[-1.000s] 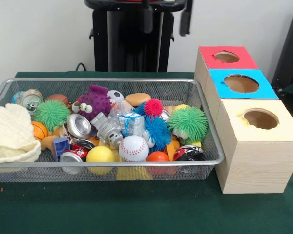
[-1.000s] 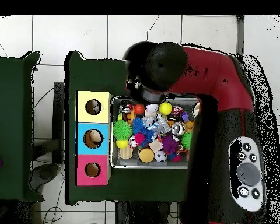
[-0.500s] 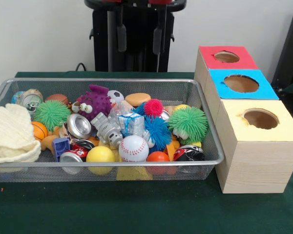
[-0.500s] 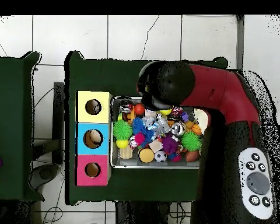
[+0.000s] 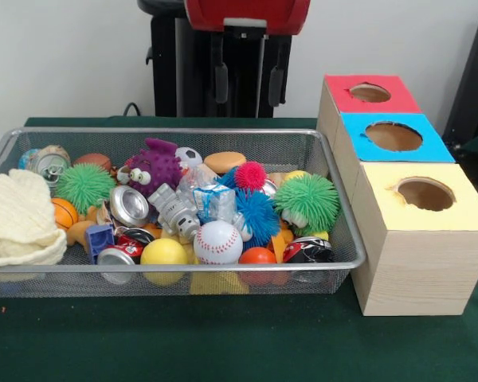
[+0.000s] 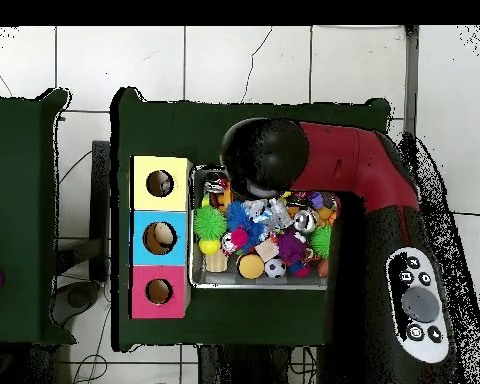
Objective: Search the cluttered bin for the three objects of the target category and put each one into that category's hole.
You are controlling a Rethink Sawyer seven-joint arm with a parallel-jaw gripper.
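We see the gripper (image 5: pixel 248 83) hanging high above the near rim of the wire basket (image 5: pixel 183 266), its two dark fingers (image 5: pixel 221 82) standing apart with a clear gap between them and nothing held in that gap. The basket fills the left and middle of the green table (image 5: pixel 223 342) in the front view, and the gripper sits well above its contents, over the near side by the baseball and a yellow ball. We cannot pick out any small printed cloth pieces among the clutter; only a large cream knitted cloth (image 5: pixel 17 219) shows, heaped at the basket's left end, well apart from the gripper. At the table's right edge stands a row of three wooden boxes, and the hole in the yellow top (image 5: pixel 425 193) belongs to the one nearest the table's front edge, with the blue-topped box (image 5: pixel 393 136) behind it and the red-topped box (image 5: pixel 370 93) at the far side. The yellow hole lies low and to the right of the gripper, well apart from it. Near the basket's front rim lie a baseball (image 5: pixel 217 242), a yellow ball (image 5: pixel 163 253) and crushed cans (image 5: pixel 128 206); any print on them is too small for us to read. From overhead, the red arm (image 6: pixel 364 170) covers only part of the basket.
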